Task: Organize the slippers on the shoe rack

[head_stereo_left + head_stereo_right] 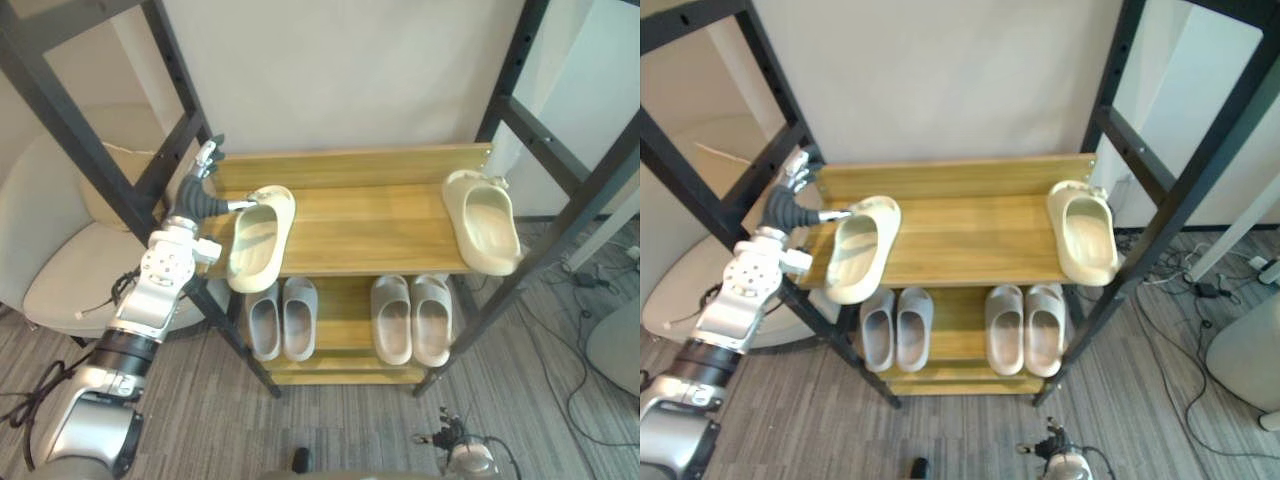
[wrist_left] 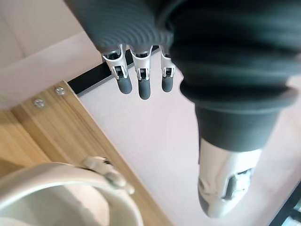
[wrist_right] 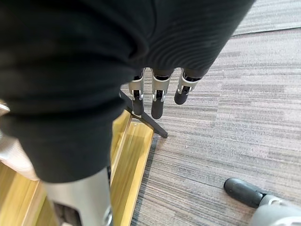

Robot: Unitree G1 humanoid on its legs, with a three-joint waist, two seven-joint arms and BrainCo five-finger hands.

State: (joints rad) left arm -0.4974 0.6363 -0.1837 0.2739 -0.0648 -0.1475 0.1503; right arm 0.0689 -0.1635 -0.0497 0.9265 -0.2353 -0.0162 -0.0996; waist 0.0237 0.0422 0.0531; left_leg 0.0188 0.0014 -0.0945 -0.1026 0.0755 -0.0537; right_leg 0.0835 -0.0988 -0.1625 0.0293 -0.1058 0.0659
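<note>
- The left hand [image 1: 198, 192], at the upper left of the frame, has straight, loosely spread fingers and holds nothing. Its thumb reaches toward the cream moulded-foam slipper [image 1: 258, 238].
- That slipper lies askew on the wooden top shelf [image 1: 370, 215], with its near end over the front edge.
- Best to push low on its thick wall, sliding it back and rightward toward the second cream slipper [image 1: 485, 222].
- Smooth, light foam should glide on varnished wood.
- Two pairs of grey foam slippers [image 1: 282, 318] sit below.
- The right hand [image 3: 157, 101] hangs relaxed and empty over the grey carpet [image 3: 244, 117].

Top shelf [image 1: 360, 225]: left slipper [image 1: 258, 240] at the left end, overhanging the front edge; right slipper [image 1: 485, 222] at the right end, well apart.
Lower shelf [image 1: 343, 322]: left pair [image 1: 282, 318] and right pair [image 1: 411, 318] side by side.
Beside the rack: chair [image 1: 60, 270], to its left.
</note>
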